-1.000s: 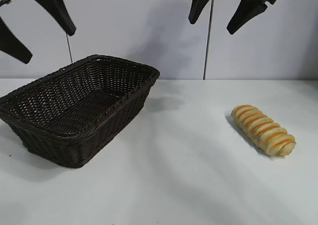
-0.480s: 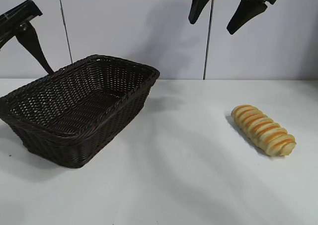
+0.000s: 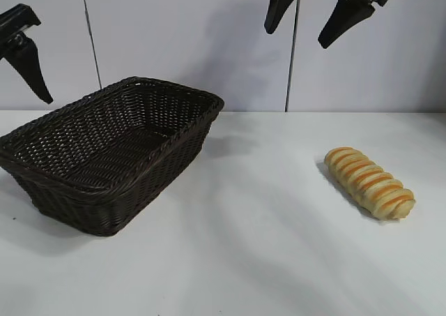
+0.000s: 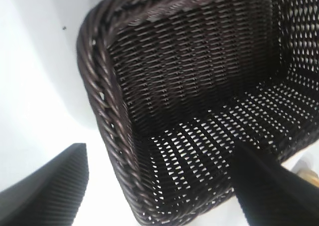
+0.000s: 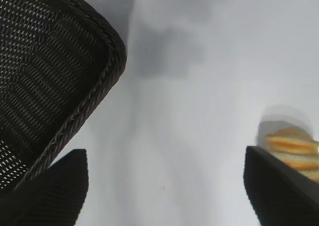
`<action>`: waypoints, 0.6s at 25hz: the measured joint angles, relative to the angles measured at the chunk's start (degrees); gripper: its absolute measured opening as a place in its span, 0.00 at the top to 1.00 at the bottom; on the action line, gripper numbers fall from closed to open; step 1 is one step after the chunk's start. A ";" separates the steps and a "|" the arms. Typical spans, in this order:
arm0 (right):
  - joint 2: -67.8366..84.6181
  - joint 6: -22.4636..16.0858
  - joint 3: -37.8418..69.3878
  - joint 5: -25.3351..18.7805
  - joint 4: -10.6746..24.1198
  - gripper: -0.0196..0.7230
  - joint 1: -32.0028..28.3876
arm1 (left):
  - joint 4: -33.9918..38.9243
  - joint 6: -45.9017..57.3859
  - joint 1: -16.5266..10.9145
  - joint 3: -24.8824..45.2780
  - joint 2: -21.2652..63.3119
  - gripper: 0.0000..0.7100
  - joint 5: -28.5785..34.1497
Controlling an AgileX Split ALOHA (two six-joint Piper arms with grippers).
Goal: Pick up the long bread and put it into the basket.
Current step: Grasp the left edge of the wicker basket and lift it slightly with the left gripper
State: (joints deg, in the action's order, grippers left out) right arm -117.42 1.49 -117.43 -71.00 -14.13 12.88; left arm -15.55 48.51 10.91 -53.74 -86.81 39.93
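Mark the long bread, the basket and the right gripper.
long bread [image 3: 369, 183], exterior view, middle of its ridged top.
basket [image 3: 175, 137], exterior view, right side rim.
right gripper [image 3: 315, 14], exterior view, midway between its open fingers.

The exterior view looks level across the white table toward the back wall, arms hanging from above. The left wrist view looks steeply down, close into the basket. The right wrist view looks down from higher, taking in the basket's corner and the long bread, as the exterior view does.
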 joint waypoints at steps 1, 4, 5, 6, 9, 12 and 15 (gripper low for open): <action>0.00 0.00 0.00 0.00 0.00 0.15 0.00 | 0.00 0.05 0.00 0.60 0.00 0.20 -0.67; 0.00 0.00 0.00 0.00 0.00 0.15 0.00 | -0.71 0.05 0.00 1.81 0.00 0.20 -2.33; 0.00 0.00 0.00 0.00 0.00 0.15 0.00 | -0.92 0.05 0.00 2.13 0.00 0.20 -2.81; 0.00 0.00 0.00 0.00 0.00 0.15 0.00 | -0.98 0.05 0.10 2.30 0.00 0.20 -3.45; 0.00 0.00 0.00 0.00 0.00 0.15 0.00 | -1.09 0.11 1.08 2.35 0.00 0.20 -5.57; 0.00 0.00 0.00 0.00 0.00 0.15 0.00 | -1.39 1.22 1.79 2.35 -0.73 0.20 -6.81; 0.00 0.00 0.00 0.00 0.00 0.15 0.00 | -1.32 1.70 1.97 2.35 -2.73 0.20 -6.82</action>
State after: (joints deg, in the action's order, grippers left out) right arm -117.42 1.49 -117.43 -71.00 -14.13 12.88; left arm -16.87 50.21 12.88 -51.39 -89.54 33.10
